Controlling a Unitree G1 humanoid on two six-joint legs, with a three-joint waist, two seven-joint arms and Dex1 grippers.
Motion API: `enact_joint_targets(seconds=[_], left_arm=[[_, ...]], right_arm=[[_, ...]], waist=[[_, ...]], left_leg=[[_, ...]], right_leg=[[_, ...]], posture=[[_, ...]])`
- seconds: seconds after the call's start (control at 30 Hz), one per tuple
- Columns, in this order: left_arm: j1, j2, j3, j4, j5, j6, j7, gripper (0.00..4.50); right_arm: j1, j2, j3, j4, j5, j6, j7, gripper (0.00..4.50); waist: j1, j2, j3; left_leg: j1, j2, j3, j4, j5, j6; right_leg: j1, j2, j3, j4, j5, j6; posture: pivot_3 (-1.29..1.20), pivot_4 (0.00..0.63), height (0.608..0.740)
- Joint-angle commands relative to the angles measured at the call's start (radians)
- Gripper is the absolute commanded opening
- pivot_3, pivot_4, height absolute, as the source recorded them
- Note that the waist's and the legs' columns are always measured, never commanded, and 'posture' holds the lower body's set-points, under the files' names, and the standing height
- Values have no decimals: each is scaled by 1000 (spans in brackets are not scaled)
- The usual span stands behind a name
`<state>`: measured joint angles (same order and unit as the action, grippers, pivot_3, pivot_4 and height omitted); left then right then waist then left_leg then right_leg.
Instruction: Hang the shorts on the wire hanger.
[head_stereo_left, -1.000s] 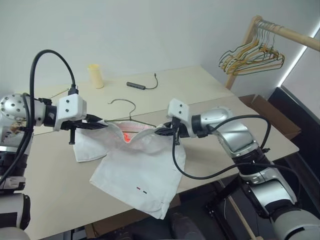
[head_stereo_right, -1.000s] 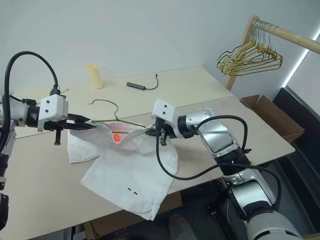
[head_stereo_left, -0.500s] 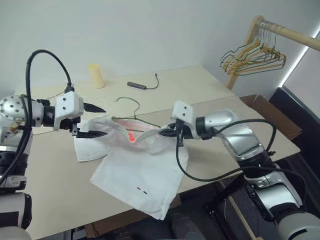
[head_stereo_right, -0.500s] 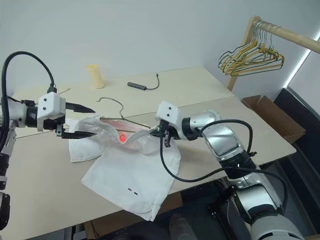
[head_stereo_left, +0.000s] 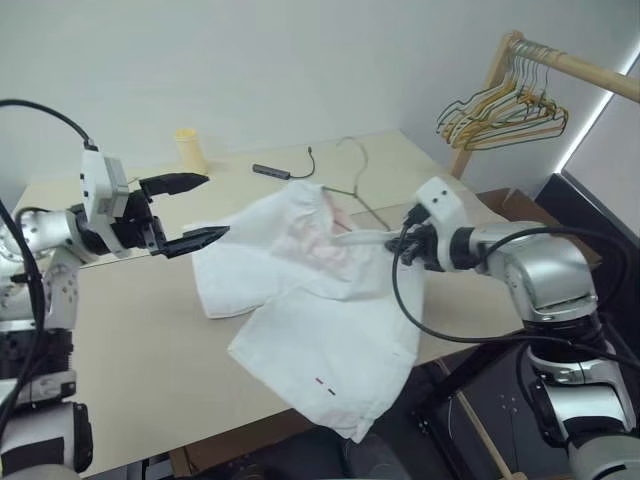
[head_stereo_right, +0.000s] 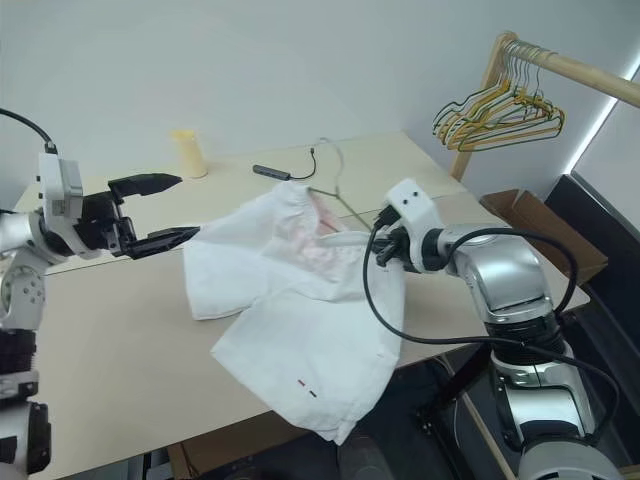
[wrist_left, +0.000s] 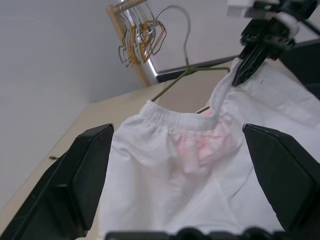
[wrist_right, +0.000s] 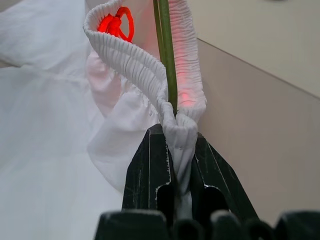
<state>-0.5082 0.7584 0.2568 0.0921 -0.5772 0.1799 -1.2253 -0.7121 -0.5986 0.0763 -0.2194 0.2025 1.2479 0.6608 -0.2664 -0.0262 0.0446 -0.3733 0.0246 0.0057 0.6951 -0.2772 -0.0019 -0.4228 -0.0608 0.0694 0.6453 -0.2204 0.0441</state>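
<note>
Two grippers are in the scene, one at each side of the shorts (head_stereo_left: 310, 290). The right gripper (wrist_right: 176, 150) is clamped on a fold of the gathered waistband at the garment's right end, both fingers pressed tight against the cloth. The left gripper (head_stereo_left: 190, 212) hangs just beside the garment's left edge, clear of the cloth, fingers spread wide and holding nothing.

The shorts lie on the beige table (head_stereo_left: 130, 340). The waistband is lifted toward the right gripper, and the lower leg drapes over the table's near edge, where tiny dark hem marks show. A faint pink smudge sits near the waist.

The wire hanger (head_stereo_left: 357, 185) runs out of the waistband opening toward the far side of the table, hook end away from the robot. Its long axis lies from the right gripper toward the back wall.

The right wrist view shows the hanger's thin green-grey wire passing through the waistband loop right above the fingertips, with a red glow inside the opening; whether the fingers also pinch the wire cannot be told. The left wrist view shows the hook standing upright above the waistband, the right gripper at the band's corner, and the bunched coloured hangers (wrist_left: 140, 37) on the wooden rail behind. The head views add a pale cylinder (head_stereo_left: 189, 150) and a dark cable (head_stereo_left: 285, 170) on the far part of the table.
</note>
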Motion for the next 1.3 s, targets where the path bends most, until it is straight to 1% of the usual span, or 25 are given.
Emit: enact_joint_targets(seconds=[0.03, 0.1, 0.17, 0.2, 0.27, 0.37, 0.43, 0.5, 0.7, 0.87, 1.0, 1.13, 1.3], left_arm=[[3, -39, 52, -93, -74, 28, 79, 4500], [15, -63, 48, -125, -92, 44, 103, 4500], [24, -81, 29, -139, -75, 30, 110, 4500], [21, -91, 11, -136, -56, 21, 117, 4500], [10, -109, -21, -137, -33, 11, 122, 4500], [-13, -124, -33, -135, -31, 9, 125, 4500], [-27, -127, -30, -134, -41, 13, 121, 4500], [-36, -130, -22, -134, -53, 16, 118, 4500], [-34, -120, -24, -138, -46, 17, 113, 4500], [-29, -118, -21, -145, -48, 21, 115, 4500], [-33, -113, -22, -143, -48, 22, 111, 4500], [-44, -111, -24, -136, -45, 21, 113, 4500], [-50, -118, -33, -139, -46, 20, 108, 4500]], right_arm=[[-37, 2, -66, -26, -54, 165, -139, 87], [-57, 37, -104, 4, -108, 254, -246, 87], [-80, 60, -127, 42, -151, 322, -324, 87], [-100, 93, -175, 74, -184, 346, -378, 87], [-137, 139, -241, 130, -252, 364, -482, 87], [-207, 238, -401, 176, -354, 367, -643, 87], [-240, 268, -442, 184, -410, 367, -725, 87], [-278, 294, -493, 202, -438, 367, -765, 87], [-335, 301, -554, 178, -510, 336, -894, 87], [-388, 316, -663, 170, -548, 265, -1001, 87], [-426, 310, -719, 172, -531, 179, -1041, 87], [-480, 275, -749, 208, -494, 142, -1030, 87], [-564, 206, -816, 339, -456, 102, -1057, 87]], waist=[[0, 0, 0], [-3, 0, 0], [-8, 0, 0], [-12, 0, 0], [-18, 0, 0], [-28, 0, 0], [-36, 0, 0], [-45, 1, 0], [-72, 2, 0], [-87, 2, 0], [-104, 2, 0], [-115, 2, 0], [-131, 3, 0]], left_leg=[[0, 0, 0, 0, 0, 0], [0, 0, 0, 0, 0, 0], [0, -1, 0, 0, 0, 0], [0, -1, 0, 0, 0, 0], [0, -2, 0, 0, 0, 0], [0, -3, 0, 0, 0, 0], [-1, -3, 0, 0, 0, 0], [-1, -3, 0, 0, 0, 0], [0, -4, 0, 0, 0, 0], [0, -4, 0, 0, 0, 0], [0, -4, 0, -1, 0, 0], [1, -4, 0, -1, 0, 0], [1, -4, 0, -1, 0, 0]], right_leg=[[0, 0, 0, 0, 0, 0], [0, 0, 0, 0, 0, 0], [0, 0, 1, 0, 0, 0], [1, 0, 1, 0, 0, 0], [1, 0, 1, 0, 0, 0], [1, -1, 2, 0, 0, 0], [0, -1, 2, 0, 0, 1], [-1, -1, 2, 0, 0, 1], [1, -1, 2, 0, 0, 1], [1, -1, 3, 0, 0, 1], [1, -1, 3, 0, 0, 1], [2, -1, 3, 0, 0, 2], [3, -1, 3, -1, 0, 2]], posture=[[-261, 0, 740], [-272, 0, 740], [-273, 0, 740], [-274, 0, 740], [-276, 0, 740], [-285, 0, 740], [-288, 0, 740], [-291, 0, 740], [-293, 0, 740], [-296, 0, 740], [-299, 0, 740], [-305, 0, 740], [-319, 0, 740]])
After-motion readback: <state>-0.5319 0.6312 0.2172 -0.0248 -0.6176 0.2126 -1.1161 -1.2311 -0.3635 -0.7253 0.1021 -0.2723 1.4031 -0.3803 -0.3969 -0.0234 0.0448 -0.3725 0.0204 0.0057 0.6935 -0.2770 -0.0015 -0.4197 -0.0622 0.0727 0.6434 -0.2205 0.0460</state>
